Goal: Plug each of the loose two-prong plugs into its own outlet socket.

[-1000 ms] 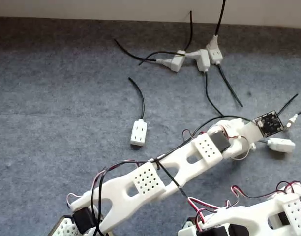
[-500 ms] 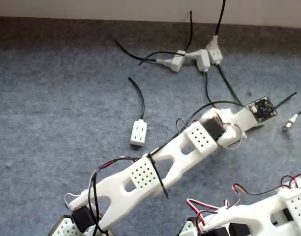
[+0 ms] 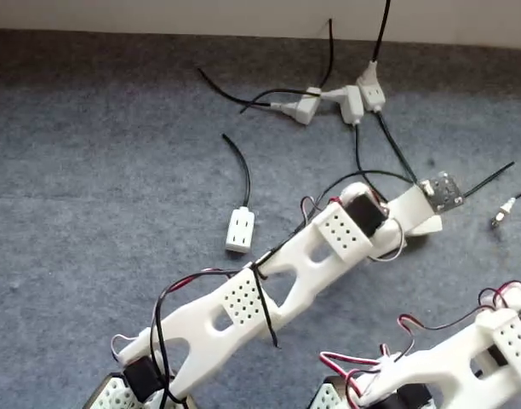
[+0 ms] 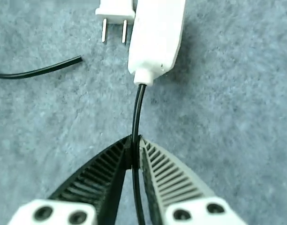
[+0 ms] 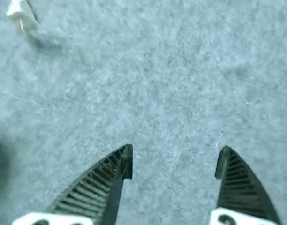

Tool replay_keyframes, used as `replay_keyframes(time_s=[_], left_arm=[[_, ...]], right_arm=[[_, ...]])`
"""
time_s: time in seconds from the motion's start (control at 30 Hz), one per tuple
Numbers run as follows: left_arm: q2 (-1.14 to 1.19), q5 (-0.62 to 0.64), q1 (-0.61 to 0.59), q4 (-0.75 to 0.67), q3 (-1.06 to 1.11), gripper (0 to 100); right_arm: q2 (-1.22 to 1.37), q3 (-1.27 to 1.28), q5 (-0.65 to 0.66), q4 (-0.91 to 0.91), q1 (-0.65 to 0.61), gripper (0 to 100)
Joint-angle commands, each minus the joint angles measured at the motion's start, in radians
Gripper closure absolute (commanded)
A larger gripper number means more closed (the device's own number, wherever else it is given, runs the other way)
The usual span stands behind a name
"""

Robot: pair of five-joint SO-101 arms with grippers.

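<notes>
Our left gripper (image 4: 134, 146) is pinched narrow on the black cord (image 4: 138, 110), just behind a white outlet socket (image 4: 156, 37) that juts out past the fingertips. From the high view, this outlet socket (image 3: 426, 226) peeks out under the left arm's wrist, right of centre. A loose two-prong plug (image 3: 499, 217) lies on the grey carpet (image 3: 90, 170) near the right edge, to the right of that socket. Our right gripper (image 5: 174, 161) hangs over the carpet with its jaws spread wide, holding nothing. A second socket (image 3: 240, 230) lies left of the left arm. A cluster of joined plugs and sockets (image 3: 337, 100) lies at the far side.
</notes>
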Motion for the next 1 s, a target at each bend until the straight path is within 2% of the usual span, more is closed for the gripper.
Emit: replay_keyframes(time_s=[0.0, 0.17, 0.43, 0.63, 0.8, 0.97], left_arm=[[-0.124, 0.005, -0.027, 0.078, -0.042, 96], [-0.137, 0.158, -0.056, 0.081, -0.042, 79], [-0.131, 0.16, -0.056, 0.081, -0.042, 78], [-0.087, 0.163, -0.07, 0.072, -0.042, 78], [-0.019, 0.163, -0.087, 0.002, -0.042, 78], [-0.013, 0.164, -0.091, -0.006, -0.042, 78]], right_arm=[[0.15, -0.177, -0.12, -0.028, -0.093, 71.4], [0.539, -0.547, -0.281, 0.01, -0.197, 71.4], [1.076, -1.181, -0.396, 0.102, -0.306, 71.4], [1.389, -1.583, -0.393, 0.111, -0.409, 71.7], [1.618, -1.885, -0.39, 0.242, -0.424, 72.0], [1.801, -2.149, -0.252, 0.344, -0.407, 84.1]])
